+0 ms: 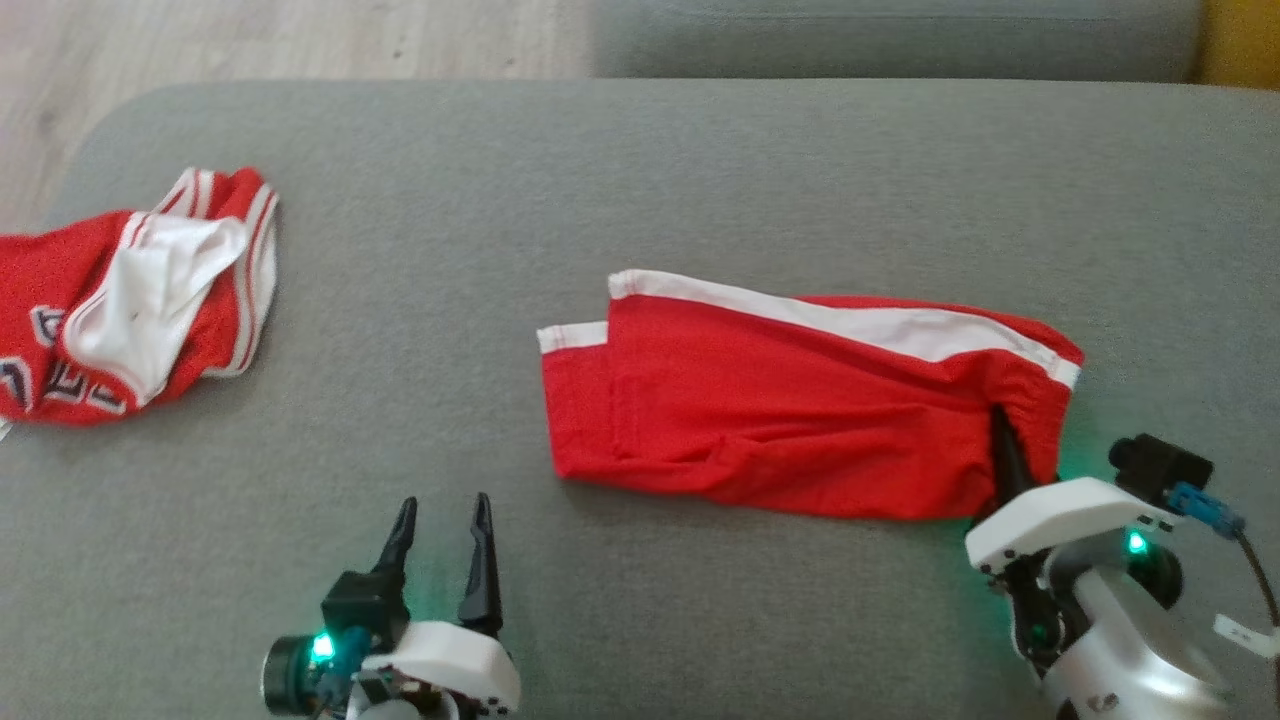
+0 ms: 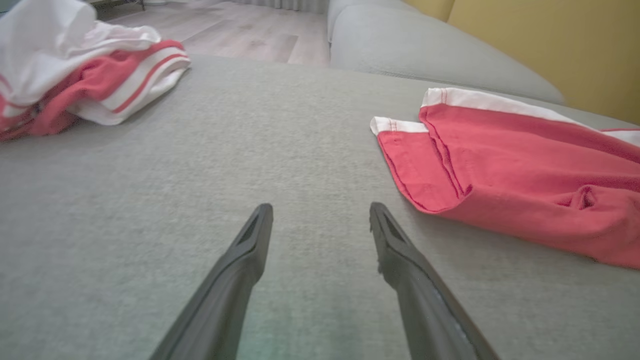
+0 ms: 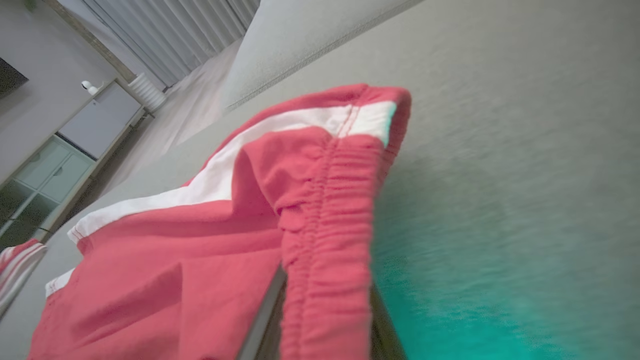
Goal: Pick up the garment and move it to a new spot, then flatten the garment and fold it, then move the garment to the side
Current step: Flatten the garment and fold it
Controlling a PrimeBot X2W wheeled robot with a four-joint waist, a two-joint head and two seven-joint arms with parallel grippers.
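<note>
The right pincer (image 1: pixel 1000 440) is clenched on the elastic waistband (image 3: pixel 330 240) of the red shorts (image 1: pixel 780 400), one dark finger lying on top of the gathered cloth and the other under it. From that grip the shorts stretch away toward 9 o'clock across the grey sofa cushion (image 1: pixel 640 200), already doubled lengthwise, with the white side stripe (image 1: pixel 880 325) along the far edge and the leg hems (image 1: pixel 575 335) at the far end.

I'd judge the cloth light, soft and limp. It will sag and trail from a single hold, and the fold may slip open if lifted quickly. The ribbed waistband is the thickest, firmest part, so it seems a sound place to hold. A second grip near the hems would keep the layers together.

The left pincer (image 1: pixel 443 505) is released, fingers spread, above bare cushion at about 7 o'clock of the shorts.

Well apart at 9 o'clock, a crumpled red-and-white jersey (image 1: pixel 130 310) lies at the cushion's edge. Nothing here serves as a container; both garments lie loose on the cushion.
</note>
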